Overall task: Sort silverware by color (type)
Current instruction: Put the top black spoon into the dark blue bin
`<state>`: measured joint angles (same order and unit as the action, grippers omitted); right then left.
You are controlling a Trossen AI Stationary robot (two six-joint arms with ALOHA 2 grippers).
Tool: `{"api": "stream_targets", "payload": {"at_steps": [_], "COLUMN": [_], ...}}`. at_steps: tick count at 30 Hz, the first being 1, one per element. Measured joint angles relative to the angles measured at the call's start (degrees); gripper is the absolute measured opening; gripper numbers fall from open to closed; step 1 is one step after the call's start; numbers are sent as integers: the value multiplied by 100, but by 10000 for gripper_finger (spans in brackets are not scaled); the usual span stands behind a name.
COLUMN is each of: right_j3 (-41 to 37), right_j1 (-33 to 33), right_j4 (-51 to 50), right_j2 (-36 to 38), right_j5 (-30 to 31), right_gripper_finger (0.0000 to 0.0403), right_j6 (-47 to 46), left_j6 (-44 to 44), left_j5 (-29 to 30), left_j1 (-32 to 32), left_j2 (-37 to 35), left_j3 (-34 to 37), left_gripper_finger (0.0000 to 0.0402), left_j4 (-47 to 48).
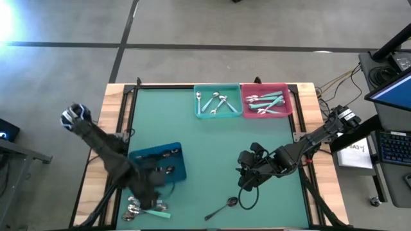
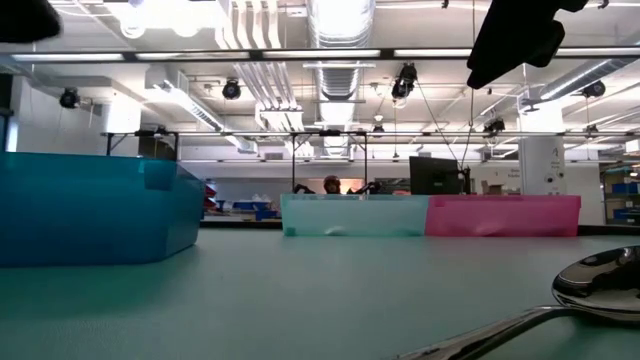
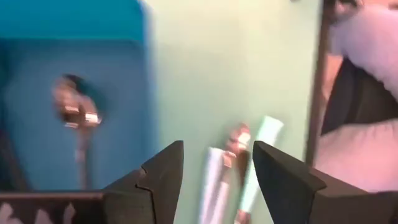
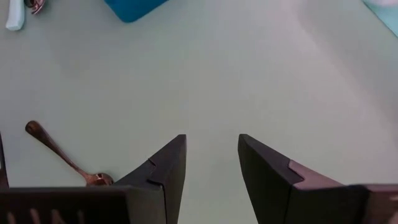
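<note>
My left gripper (image 3: 217, 146) hangs open over the table's near left, just past the blue bin's (image 1: 159, 162) near wall, with nothing between its fingers. Below it lie mint-handled spoons (image 3: 214, 180) of a small pile of silverware (image 1: 144, 206) on the mat. A dark spoon (image 3: 78, 118) lies on the blue bin's floor. My right gripper (image 4: 212, 138) waits open above the mat right of centre (image 1: 246, 183). A single dark spoon (image 1: 221, 208) lies flat on the mat near the front edge, left of that gripper (image 4: 62, 155).
At the far edge a teal bin (image 1: 218, 102) holds silver spoons, and beside it a pink bin (image 1: 265, 101) holds mint-handled spoons. The green mat (image 1: 212, 147) between the bins and both arms is bare. A black metal frame (image 1: 115, 102) borders the mat.
</note>
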<state>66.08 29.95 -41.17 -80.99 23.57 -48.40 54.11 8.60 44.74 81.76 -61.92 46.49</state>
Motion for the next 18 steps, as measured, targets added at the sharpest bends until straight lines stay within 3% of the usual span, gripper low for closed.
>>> {"api": "stream_targets", "payload": {"at_steps": [6,11,18], "right_j3": [0,0,0], "right_j1": [0,1,0], "right_j4": [0,1,1], "right_j2": [0,0,0], "right_j5": [-2,-2,-2], "right_gripper_finger": [137,137,137], "right_j6": [0,0,0], "left_j6": [192,561,1158], "left_j5": [73,-209,-503], "left_j1": [658,966,1197], "left_j2": [1049,1761,2020], "left_j3": [-784,-1265,-1250], "left_gripper_finger": [178,178,178], "left_j4": [-174,388,284]}}
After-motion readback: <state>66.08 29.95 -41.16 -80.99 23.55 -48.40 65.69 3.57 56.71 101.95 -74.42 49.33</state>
